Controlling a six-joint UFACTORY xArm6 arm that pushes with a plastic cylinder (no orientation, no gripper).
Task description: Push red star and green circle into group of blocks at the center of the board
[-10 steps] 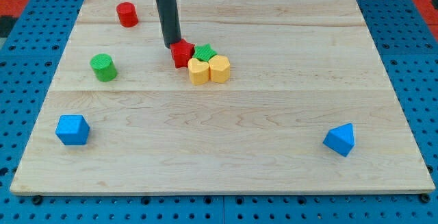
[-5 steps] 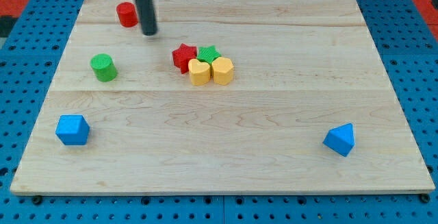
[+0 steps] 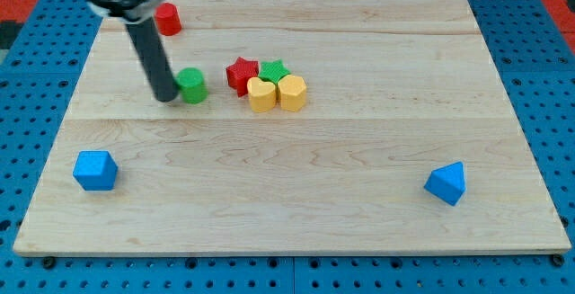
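The red star [image 3: 240, 72] sits at the left of a cluster near the board's middle, touching the green star [image 3: 273, 69] and the yellow heart [image 3: 261, 94]; a yellow hexagon [image 3: 292, 92] is on the cluster's right. The green circle [image 3: 191, 85] stands a short way left of the red star, apart from it. My tip [image 3: 165, 96] is right against the green circle's left side.
A red cylinder [image 3: 167, 18] stands near the view's top left, behind the rod. A blue block [image 3: 95, 170] lies at the lower left and a blue pyramid-like block [image 3: 446, 183] at the lower right of the wooden board [image 3: 377, 33].
My tip left the red star, swung up and left, then came down to the green circle's left. The green circle has slid right toward the cluster. The red star has settled against the cluster.
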